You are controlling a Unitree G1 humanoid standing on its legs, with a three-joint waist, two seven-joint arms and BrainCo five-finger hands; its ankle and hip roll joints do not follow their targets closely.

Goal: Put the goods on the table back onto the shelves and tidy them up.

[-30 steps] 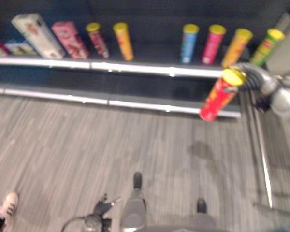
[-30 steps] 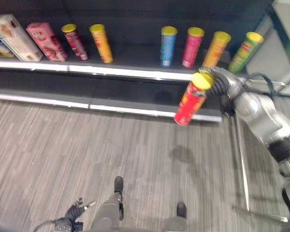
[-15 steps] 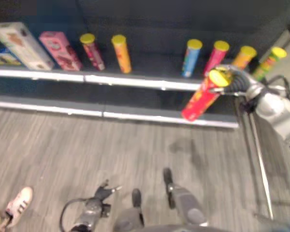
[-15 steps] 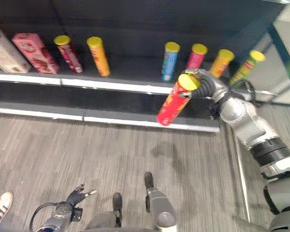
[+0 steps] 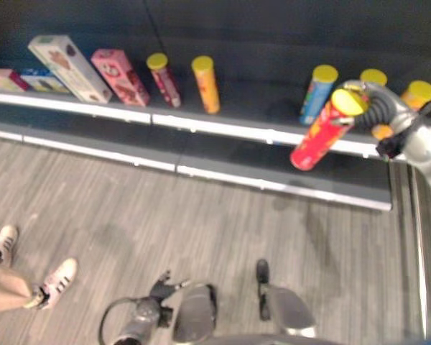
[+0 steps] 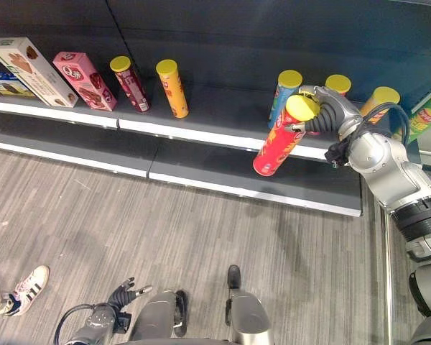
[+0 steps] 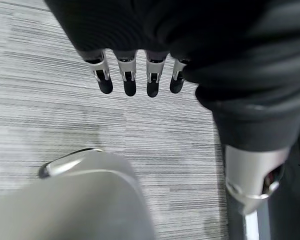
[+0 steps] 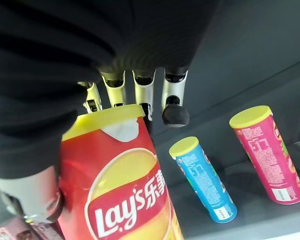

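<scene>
Your right hand (image 6: pixel 323 109) is curled round the top end of a tall red cardboard crisp tube with a yellow plastic lid (image 6: pixel 279 139), holding it tilted in the air in front of the dark metal shelf unit (image 6: pixel 223 136), just beside the blue tube with a yellow lid (image 6: pixel 284 93) that stands on the upper shelf. Treat the red tube as light and stiff but easy to dent: its wall is probably smooth and a little slippery, and the crisps inside would break if it dropped. You have it near the lid, so the long body hangs below the hand and may swing; a grasp closer to the middle would steady it, and it needs to be brought upright before the base meets the shelf. A gap lies between the orange tube with a yellow lid (image 6: pixel 172 88) and the blue one, which looks like a fair place for it. Your left hand (image 7: pixel 135 80) hangs low over the grey striped floor (image 6: pixel 93 215), fingers straight and holding nothing. The pink tube (image 8: pixel 267 152) is half hidden behind your right hand in the head views, and I cannot tell how much room is left beside it. A person's white shoes (image 5: pixel 54 280) show at the left edge.
</scene>
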